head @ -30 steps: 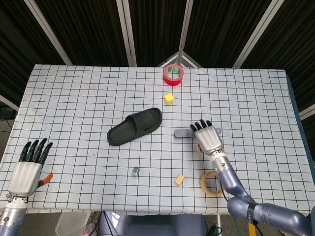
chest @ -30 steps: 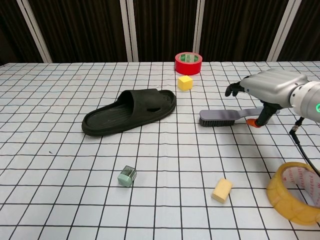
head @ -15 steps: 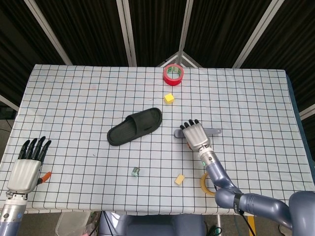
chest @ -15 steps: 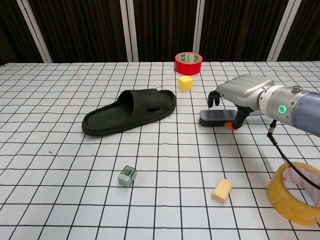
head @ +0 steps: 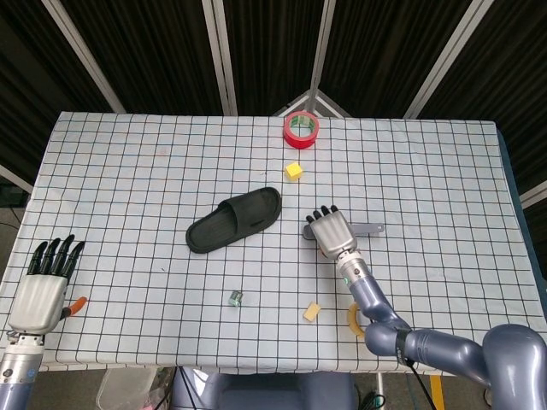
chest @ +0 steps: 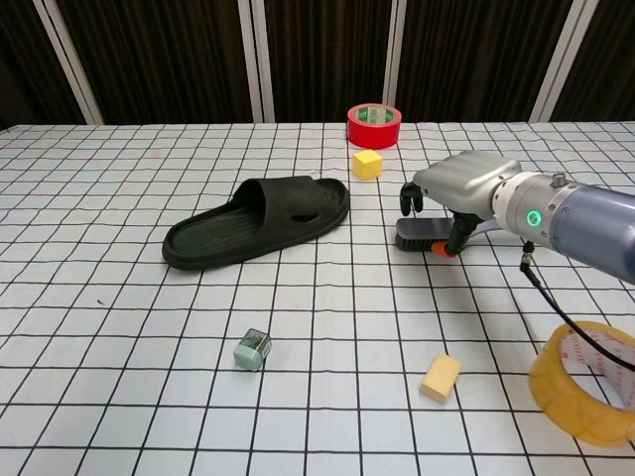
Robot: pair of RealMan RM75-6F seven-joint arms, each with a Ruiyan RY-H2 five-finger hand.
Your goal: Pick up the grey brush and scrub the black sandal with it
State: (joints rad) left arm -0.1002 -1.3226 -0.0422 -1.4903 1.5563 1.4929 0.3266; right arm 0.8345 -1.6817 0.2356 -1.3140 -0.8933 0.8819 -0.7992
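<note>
While my right hand (chest: 464,188) sits over the bristle end of the grey brush (chest: 422,233), I see its fingers (chest: 410,197) curled down on the far side and the thumb on the near side, but I cannot tell whether they actually grip the brush. The brush lies flat on the gridded bench (head: 128,171), its handle (head: 369,228) pointing right, just right of the black sandal (head: 234,219). That sandal rests sole down near the middle of the bench, well apart from the hand. My left hand (head: 43,286) hangs at the near left edge, holding nothing, fingers straight and slightly spread. Far beyond the sandal stand a red tape roll (head: 301,128) and a yellow cube (head: 294,171). Nearer me lie a small green block (chest: 252,350), a tan wedge (chest: 441,377) and a yellow tape ring (chest: 585,382) at the near right.
</note>
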